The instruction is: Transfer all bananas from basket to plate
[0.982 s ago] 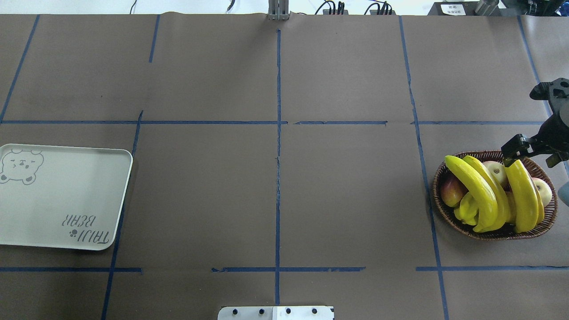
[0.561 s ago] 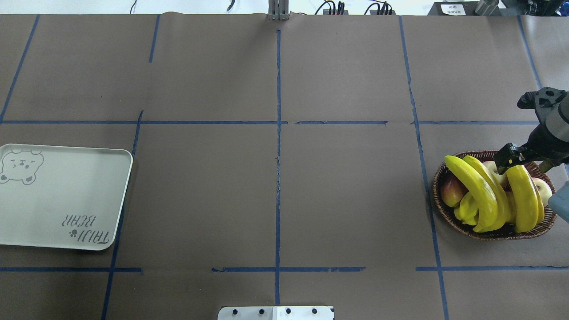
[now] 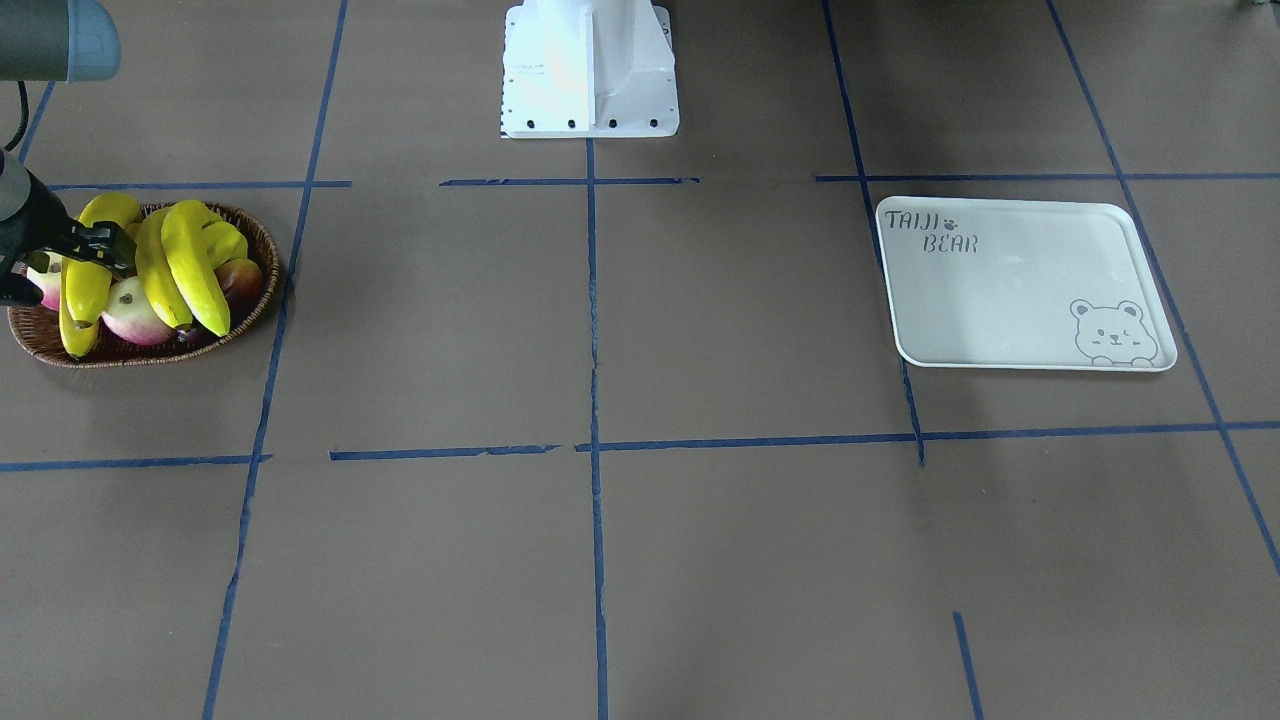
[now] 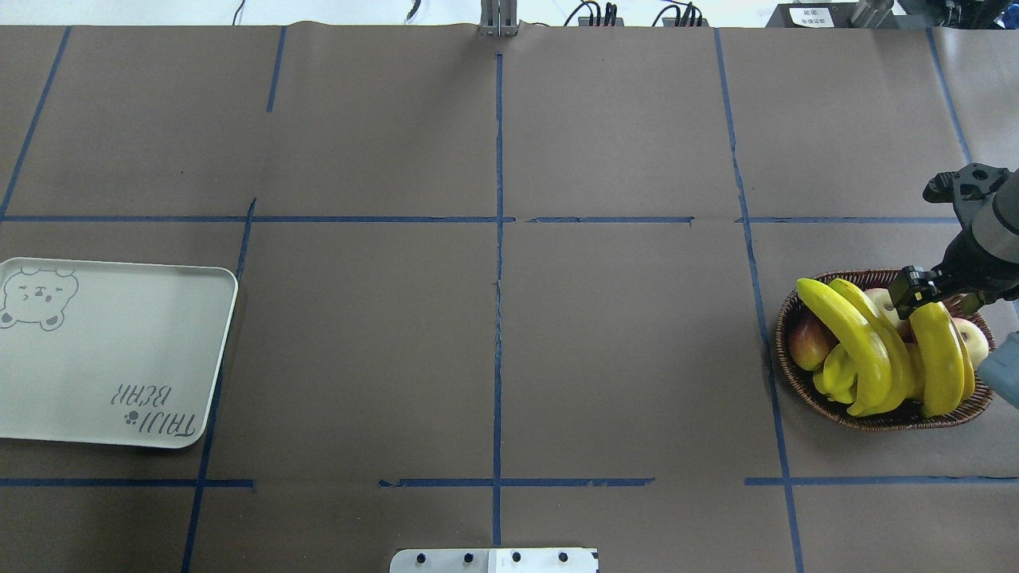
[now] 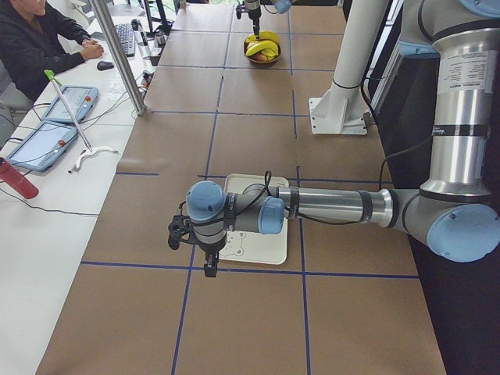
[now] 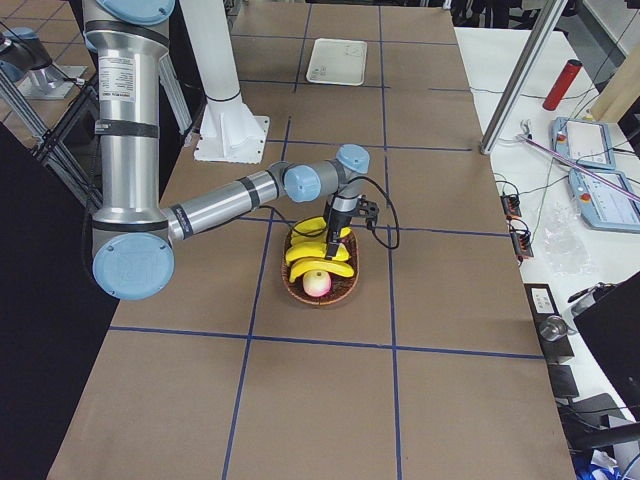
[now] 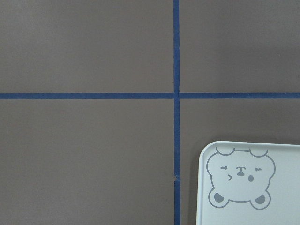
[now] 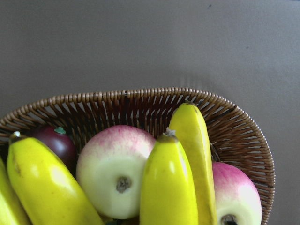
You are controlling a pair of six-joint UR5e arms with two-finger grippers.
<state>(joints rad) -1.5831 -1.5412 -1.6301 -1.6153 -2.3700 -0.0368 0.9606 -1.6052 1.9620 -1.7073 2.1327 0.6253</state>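
Several long yellow bananas (image 4: pixel 856 342) lie piled in the brown wicker basket (image 4: pixel 784 334) at the table's right end; they also show in the front view (image 3: pixel 190 260) and the right wrist view (image 8: pixel 168 183). My right gripper (image 4: pixel 935 296) is open, low over the basket's far side, its fingers either side of the far tip of the rightmost banana (image 4: pixel 939 358). The off-white bear-print plate (image 4: pixel 111 350) lies empty at the left end. My left gripper (image 5: pixel 191 254) hangs above the plate's bear corner (image 7: pixel 253 206); I cannot tell whether it is open or shut.
Pink-and-white apples (image 8: pixel 115 168), a red fruit (image 4: pixel 808 342) and a dark plum (image 8: pixel 54 143) share the basket under the bananas. The white robot base (image 3: pixel 590 70) stands at the table's middle edge. An operator (image 5: pixel 39 39) sits beside the table with tablets.
My right gripper has come in from the right and dropped toward the basket, and now brackets the far tip of the rightmost banana. The bananas have not moved.
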